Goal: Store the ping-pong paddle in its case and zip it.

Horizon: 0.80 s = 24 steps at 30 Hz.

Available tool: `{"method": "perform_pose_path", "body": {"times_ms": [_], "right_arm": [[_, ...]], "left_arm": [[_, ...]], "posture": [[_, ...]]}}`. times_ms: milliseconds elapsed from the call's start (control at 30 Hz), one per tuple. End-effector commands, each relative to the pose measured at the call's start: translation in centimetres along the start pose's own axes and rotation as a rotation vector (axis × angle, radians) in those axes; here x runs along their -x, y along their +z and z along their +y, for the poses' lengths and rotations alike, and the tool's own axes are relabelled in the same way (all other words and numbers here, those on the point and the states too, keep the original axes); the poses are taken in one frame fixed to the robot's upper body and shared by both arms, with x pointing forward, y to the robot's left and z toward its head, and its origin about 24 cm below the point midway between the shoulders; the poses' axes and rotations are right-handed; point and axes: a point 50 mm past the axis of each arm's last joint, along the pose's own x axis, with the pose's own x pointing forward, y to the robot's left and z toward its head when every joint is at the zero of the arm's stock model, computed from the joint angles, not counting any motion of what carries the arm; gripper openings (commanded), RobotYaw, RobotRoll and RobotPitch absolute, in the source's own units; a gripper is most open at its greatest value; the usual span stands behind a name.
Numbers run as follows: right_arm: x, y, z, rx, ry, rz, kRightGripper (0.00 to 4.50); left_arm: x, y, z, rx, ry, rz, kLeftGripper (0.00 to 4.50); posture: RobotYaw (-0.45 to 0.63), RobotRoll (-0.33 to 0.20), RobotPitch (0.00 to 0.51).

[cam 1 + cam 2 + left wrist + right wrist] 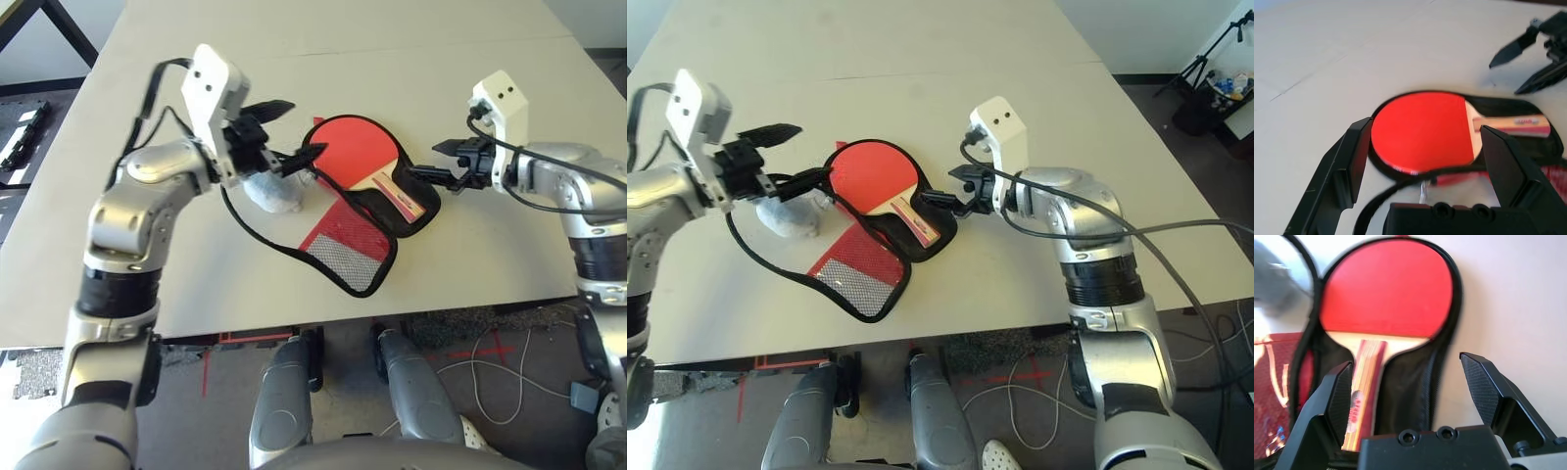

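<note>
Left eye view: paddle seated, case unzipped.
Nearest, the case's (364, 233) flap lies folded open; behind it the ping-pong paddle (358, 149) rests in the lined half. Left gripper (286, 135) and right gripper (438, 163) flank it, spread wide, empty. Closing and zipping remain.

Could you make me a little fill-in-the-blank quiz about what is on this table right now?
1. The ping-pong paddle lies inside the open ____, red face up.
2. Both the left pincer and the right pincer have fingers that are ____.
3. The case has its flap folded out flat on the ____.
4. The grey-blue plush lump sits within the outline of the case's flap, near the ____ pincer.

Missing words: case; open; table; left
</note>
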Motion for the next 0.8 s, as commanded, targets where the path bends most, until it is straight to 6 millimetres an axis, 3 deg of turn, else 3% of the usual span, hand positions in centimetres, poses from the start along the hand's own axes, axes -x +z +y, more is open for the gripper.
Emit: {"method": "perform_pose_path", "body": {"times_ms": [33,167,267,467,600,800], "right_arm": [[1.0,-0.7,0.0,0.025,0.066,-0.027,4.48],[2.1,-1.3,-0.3,0.046,0.113,-0.021,4.48],[2.9,-1.5,-0.4,0.064,0.154,-0.029,4.48],[3.7,-1.4,-0.6,0.09,0.204,-0.041,4.48],[4.0,-1.6,-0.8,0.108,0.212,-0.034,4.48],[4.5,-2.4,-1.4,0.115,0.183,0.012,4.48]], "left_arm": [[2.9,0.6,1.5,-0.018,0.052,0.025,4.5],[6.4,-0.3,2.9,-0.018,0.105,0.159,4.5],[8.5,-1.3,2.8,0.012,0.101,0.237,4.5],[10.5,-3.2,1.9,0.073,0.085,0.351,4.5],[10.2,-4.6,0.3,0.11,0.04,0.396,4.5],[7.5,-4.3,-2.2,0.18,-0.07,0.328,4.5]], "posture": [[0.07,0.0,0.252],[0.09,0.0,0.257],[0.1,0.0,0.257],[0.11,0.0,0.258],[0.1,0.0,0.259],[0.09,0.0,0.258]]}}
